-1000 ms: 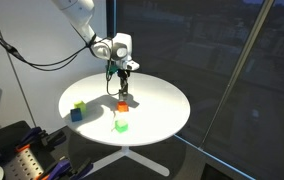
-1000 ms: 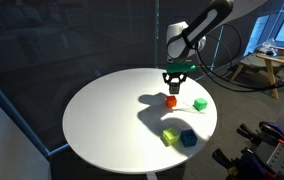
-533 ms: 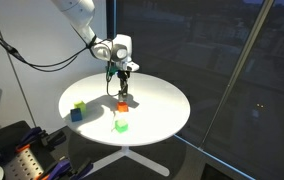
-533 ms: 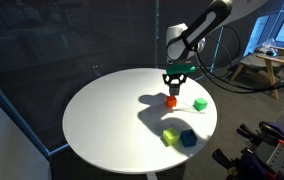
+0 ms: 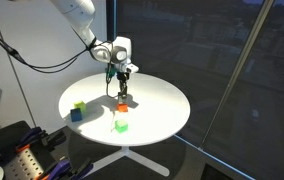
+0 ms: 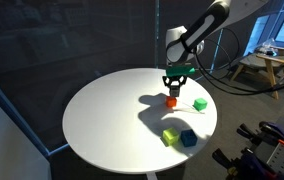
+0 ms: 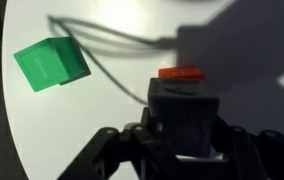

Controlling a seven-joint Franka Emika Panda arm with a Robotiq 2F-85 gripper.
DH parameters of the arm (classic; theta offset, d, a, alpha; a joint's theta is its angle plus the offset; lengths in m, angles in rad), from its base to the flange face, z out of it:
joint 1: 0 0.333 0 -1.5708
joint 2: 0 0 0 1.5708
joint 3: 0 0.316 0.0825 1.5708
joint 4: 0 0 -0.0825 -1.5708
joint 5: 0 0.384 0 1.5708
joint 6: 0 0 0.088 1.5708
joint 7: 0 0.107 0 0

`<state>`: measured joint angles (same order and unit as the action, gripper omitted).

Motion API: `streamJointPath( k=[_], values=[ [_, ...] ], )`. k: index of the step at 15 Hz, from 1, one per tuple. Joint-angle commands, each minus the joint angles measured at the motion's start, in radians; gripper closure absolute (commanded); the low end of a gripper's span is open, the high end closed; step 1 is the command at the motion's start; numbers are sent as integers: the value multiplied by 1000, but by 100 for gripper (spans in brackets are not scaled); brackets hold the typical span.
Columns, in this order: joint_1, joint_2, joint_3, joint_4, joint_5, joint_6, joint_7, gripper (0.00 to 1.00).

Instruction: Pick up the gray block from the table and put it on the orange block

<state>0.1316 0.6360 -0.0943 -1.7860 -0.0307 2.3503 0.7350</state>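
The gray block (image 7: 185,108) sits between the fingers of my gripper (image 7: 185,128), which is shut on it. In the wrist view the orange block (image 7: 181,73) shows just past the gray block's top edge. In both exterior views my gripper (image 5: 123,88) (image 6: 172,86) hangs straight over the orange block (image 5: 122,106) (image 6: 171,101) on the round white table (image 5: 162,100) (image 6: 102,115). The gray block is close above the orange one. I cannot tell whether they touch.
A bright green cube (image 5: 121,124) (image 6: 199,103) (image 7: 50,63) lies near the orange block. A blue cube (image 5: 76,115) (image 6: 188,138) and a yellow-green cube (image 5: 80,105) (image 6: 169,136) lie together near the table's edge. Dark glass walls stand behind the table.
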Motion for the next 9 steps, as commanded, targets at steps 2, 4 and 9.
streamJointPath(
  k=[2,4,9],
  values=[
    [8,17,-13,31,-4,-10,-7,71],
    [8,19,-13,34,-3,-8,-7,71],
    [12,30,-15,51,-3,-10,-2,71]
  ],
)
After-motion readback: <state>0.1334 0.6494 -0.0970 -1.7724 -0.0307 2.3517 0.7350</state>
